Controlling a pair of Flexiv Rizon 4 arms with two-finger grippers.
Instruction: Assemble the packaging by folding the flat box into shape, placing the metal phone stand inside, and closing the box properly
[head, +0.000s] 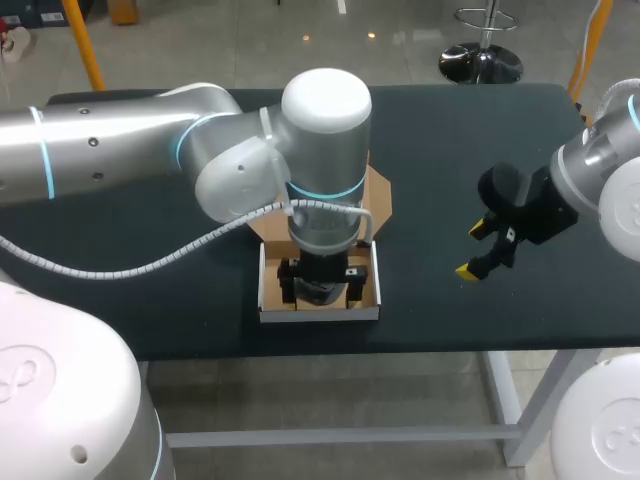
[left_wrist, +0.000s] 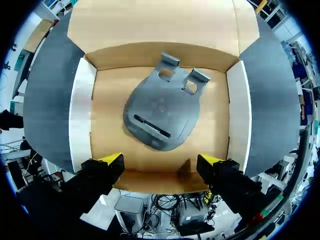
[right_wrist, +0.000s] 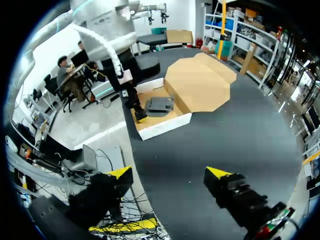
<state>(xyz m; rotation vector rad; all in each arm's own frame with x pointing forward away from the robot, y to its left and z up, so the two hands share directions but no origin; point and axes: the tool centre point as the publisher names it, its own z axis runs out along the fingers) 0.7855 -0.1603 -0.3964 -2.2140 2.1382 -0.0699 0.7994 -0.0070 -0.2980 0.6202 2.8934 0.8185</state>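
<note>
A shallow cardboard box (left_wrist: 82, 120) with white side walls stands open on the black table, its brown lid flap (left_wrist: 150, 22) lying flat beyond it. The dark metal phone stand (left_wrist: 161, 114) lies flat on the box floor. My left gripper (left_wrist: 161, 162) hangs open just above the box's near end, with the stand ahead of its fingers and untouched. In the head view the left gripper (head: 322, 283) covers most of the box (head: 320, 314), hiding most of the stand. My right gripper (head: 474, 251) is open and empty, off to the right of the box. The right wrist view shows the box (right_wrist: 167, 125), the stand (right_wrist: 160, 104) and the right gripper (right_wrist: 169, 175).
The lid flap (head: 379, 196) spreads towards the table's back. Bare black tabletop (head: 450, 130) lies between the box and my right gripper. The table's front edge runs just below the box.
</note>
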